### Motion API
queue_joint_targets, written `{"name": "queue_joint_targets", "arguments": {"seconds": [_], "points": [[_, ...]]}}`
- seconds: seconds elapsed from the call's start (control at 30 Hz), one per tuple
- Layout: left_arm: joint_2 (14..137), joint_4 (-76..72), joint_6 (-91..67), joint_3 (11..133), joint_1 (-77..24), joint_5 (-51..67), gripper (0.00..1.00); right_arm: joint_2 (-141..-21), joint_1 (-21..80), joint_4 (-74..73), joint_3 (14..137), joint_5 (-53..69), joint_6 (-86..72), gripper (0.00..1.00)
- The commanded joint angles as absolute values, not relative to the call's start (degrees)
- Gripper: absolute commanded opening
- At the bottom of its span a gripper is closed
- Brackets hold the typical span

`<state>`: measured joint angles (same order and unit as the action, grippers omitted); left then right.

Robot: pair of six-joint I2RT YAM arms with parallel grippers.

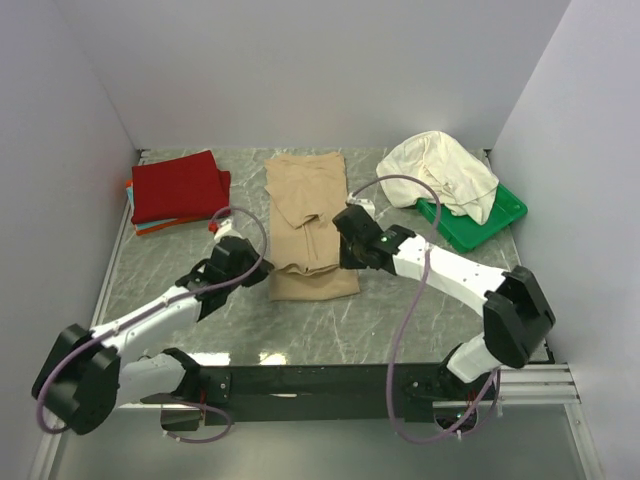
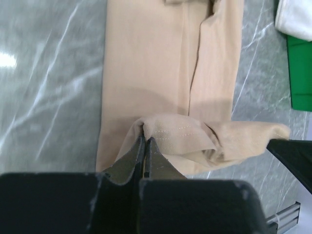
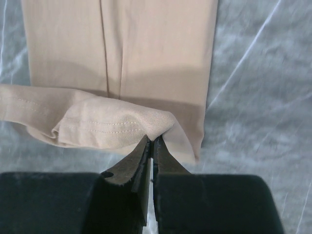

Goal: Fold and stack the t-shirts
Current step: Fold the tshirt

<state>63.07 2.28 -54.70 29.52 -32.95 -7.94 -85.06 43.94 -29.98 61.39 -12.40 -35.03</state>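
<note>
The tan t-shirt point(image 1: 308, 225) lies in the middle, folded into a long narrow strip running near to far, its near hem lifted and curling back over itself. Far left, the deep red t-shirt point(image 1: 178, 185) sits folded flat atop thin orange and teal t-shirts point(image 1: 160, 227). Far right, the cream-white t-shirt point(image 1: 440, 175) is a crumpled heap.

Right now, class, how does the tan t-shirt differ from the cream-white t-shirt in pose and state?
The tan t-shirt lies flat in a long folded strip on the table; the cream-white t-shirt sits crumpled, partly on the green tray. The tan t-shirt's near hem is pinched by the left gripper and right gripper; the cream-white t-shirt is untouched. Both are plain, pale cloth.
</note>
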Motion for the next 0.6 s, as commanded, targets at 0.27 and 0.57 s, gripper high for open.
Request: {"name": "queue_joint_targets", "arguments": {"seconds": [0.27,0.57], "points": [[83.57,-13.44,-44.21,44.11,-23.82,5.18,0.0,-98.43,36.39,-26.01,75.4,-10.99,-28.22,0.0],[93.25,-13.09,-43.33,52.12,-20.39,6.15,0.0,-106.34,31.29,-26.1,82.0,-8.53,-25.67,0.0]]}}
